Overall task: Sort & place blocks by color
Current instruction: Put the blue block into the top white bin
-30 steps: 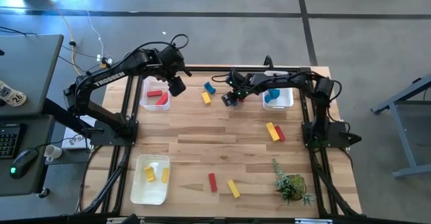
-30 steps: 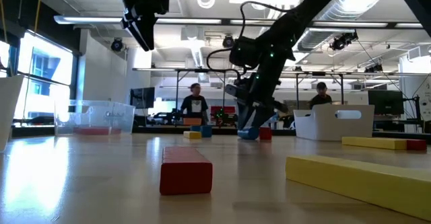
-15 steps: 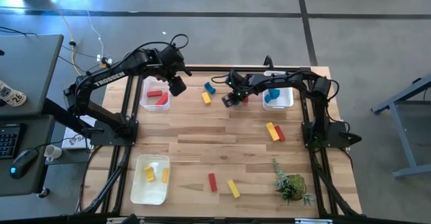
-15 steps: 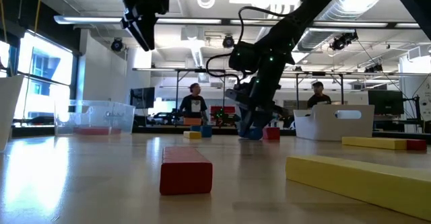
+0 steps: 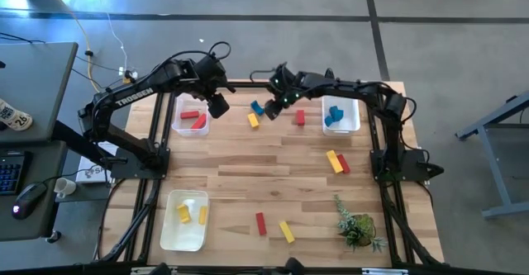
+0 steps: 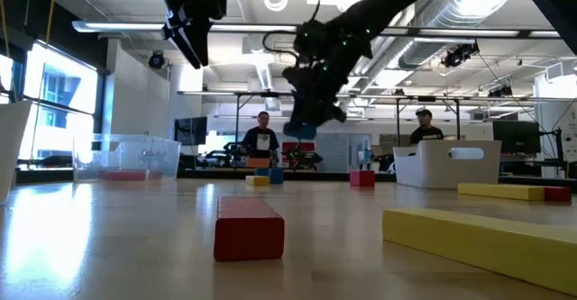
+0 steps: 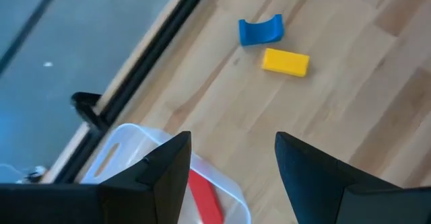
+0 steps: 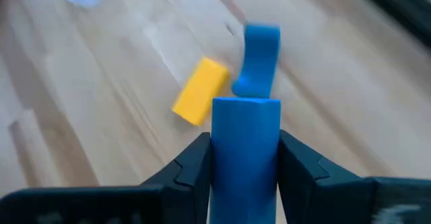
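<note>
My right gripper (image 5: 276, 103) (image 8: 246, 158) is shut on a blue block (image 8: 246, 140) and hangs above the table's far middle. Under it a blue arch block (image 8: 259, 52) (image 5: 257, 107) and a yellow block (image 8: 199, 89) (image 5: 254, 120) lie flat on the wood. A red block (image 5: 299, 116) (image 6: 362, 178) rests on the table just to the right. My left gripper (image 5: 216, 103) (image 7: 232, 160) is open and raised over the clear bin (image 5: 190, 118) holding red blocks (image 7: 205, 197). More blocks lie near the right edge (image 5: 335, 161) and the near edge (image 5: 260, 223). My right gripper pinches the blue block between its two fingers, one finger on each long side (image 8: 219, 150). The fingers slant down from above. The block is lifted clear of the table and shows below the fingertips in the low view (image 6: 302, 131).
A white bin with blue blocks (image 5: 340, 114) stands at the far right, and a bin with yellow blocks (image 5: 186, 217) at the near left. A small green plant (image 5: 357, 225) sits near the right corner. Bare wood lies across the table's middle. People sit in the room behind.
My right gripper has risen from the table beside the red block and moved toward the far edge and slightly left, carrying the blue block up clear of the wood. The red block stays on the table, now uncovered.
</note>
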